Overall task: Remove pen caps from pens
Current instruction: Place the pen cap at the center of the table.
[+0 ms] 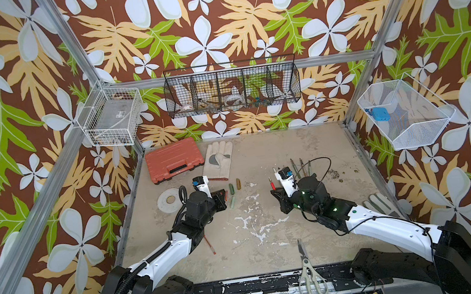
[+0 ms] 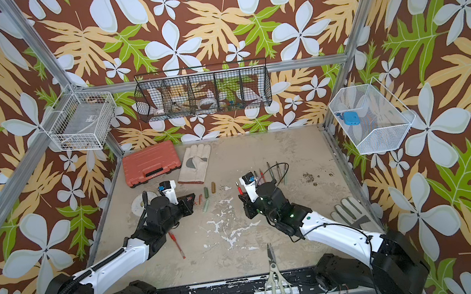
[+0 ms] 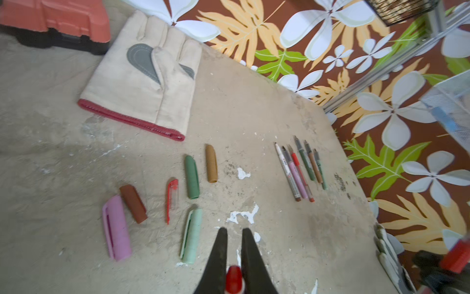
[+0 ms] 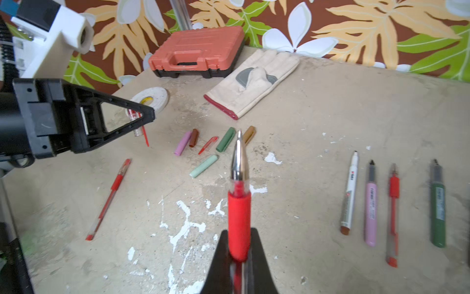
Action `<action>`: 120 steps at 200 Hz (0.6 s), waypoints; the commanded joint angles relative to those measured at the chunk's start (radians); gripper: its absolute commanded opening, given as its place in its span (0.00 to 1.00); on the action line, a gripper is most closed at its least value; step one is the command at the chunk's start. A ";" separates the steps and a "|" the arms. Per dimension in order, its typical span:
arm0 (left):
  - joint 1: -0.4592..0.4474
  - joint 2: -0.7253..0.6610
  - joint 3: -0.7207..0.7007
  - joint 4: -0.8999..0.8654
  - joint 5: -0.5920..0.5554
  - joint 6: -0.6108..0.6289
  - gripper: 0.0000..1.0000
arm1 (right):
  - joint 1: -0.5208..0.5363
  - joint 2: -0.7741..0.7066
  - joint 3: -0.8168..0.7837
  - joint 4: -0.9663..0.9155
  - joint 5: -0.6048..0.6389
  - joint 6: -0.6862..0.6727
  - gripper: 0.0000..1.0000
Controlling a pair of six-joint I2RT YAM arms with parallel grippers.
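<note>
Now the left gripper (image 3: pixel 234 231) pinches a clear red-clipped plastic pen cap (image 3: pixel 234 277), while the right gripper (image 4: pixel 239 233) clamps the uncapped red rubber-gripped stick pen (image 4: pixel 239 203) (steel tip bare), both above the grey table (image 4: pixel 305 114).

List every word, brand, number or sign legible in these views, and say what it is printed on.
No text can be read for certain.
On the white marker: red print on the barrel, too blurred to read.
On the pink pen: dark lettering along the barrel, too small.
On the dark green pen: pale label, blurred.
On the tape roll: coloured mark in the core, unreadable.
</note>
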 commanded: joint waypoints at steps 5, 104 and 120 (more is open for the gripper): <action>0.002 0.025 0.025 -0.088 -0.079 -0.012 0.00 | -0.010 -0.004 0.006 -0.018 0.087 0.012 0.00; 0.001 0.225 0.118 -0.194 -0.098 -0.031 0.00 | -0.064 -0.027 -0.008 -0.024 0.061 0.041 0.00; 0.002 0.259 0.134 -0.207 -0.101 -0.037 0.00 | -0.080 -0.024 -0.014 -0.018 0.047 0.048 0.00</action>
